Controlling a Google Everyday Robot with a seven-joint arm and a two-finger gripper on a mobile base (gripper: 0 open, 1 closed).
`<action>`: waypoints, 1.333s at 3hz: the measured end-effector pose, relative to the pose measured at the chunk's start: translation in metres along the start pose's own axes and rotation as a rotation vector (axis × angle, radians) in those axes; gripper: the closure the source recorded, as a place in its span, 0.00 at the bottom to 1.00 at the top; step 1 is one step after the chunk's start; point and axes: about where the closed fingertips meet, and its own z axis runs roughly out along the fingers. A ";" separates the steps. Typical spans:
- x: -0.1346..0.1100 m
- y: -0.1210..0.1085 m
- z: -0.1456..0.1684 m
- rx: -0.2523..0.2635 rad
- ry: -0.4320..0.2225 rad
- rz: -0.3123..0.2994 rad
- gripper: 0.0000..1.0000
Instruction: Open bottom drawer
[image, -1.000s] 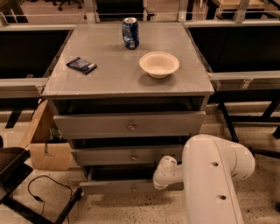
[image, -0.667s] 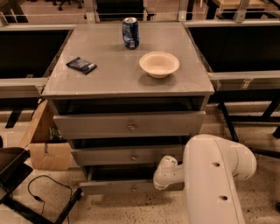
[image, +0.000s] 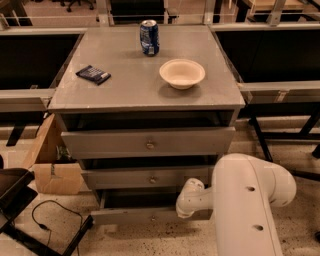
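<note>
The grey cabinet has three drawers, each with a small brass knob. The bottom drawer (image: 130, 215) has the narrowest front, low near the floor, and its knob (image: 152, 217) shows faintly. A dark gap lies above its front panel, which stands a little forward of the cabinet. My white arm (image: 245, 200) comes in from the lower right. My gripper (image: 182, 209) is at the right part of the bottom drawer's front, right of the knob, mostly hidden behind the wrist.
On the cabinet top (image: 125, 85) stand a blue can (image: 149, 37), a white bowl (image: 182, 73) and a small dark packet (image: 93, 74). A cardboard box (image: 50, 165) and a black cable (image: 45, 220) lie on the floor at the left. Dark tables flank both sides.
</note>
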 end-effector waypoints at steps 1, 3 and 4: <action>0.000 0.002 0.000 -0.006 0.001 0.002 1.00; 0.006 0.016 -0.002 -0.036 0.006 0.013 1.00; 0.005 0.015 -0.002 -0.036 0.006 0.013 1.00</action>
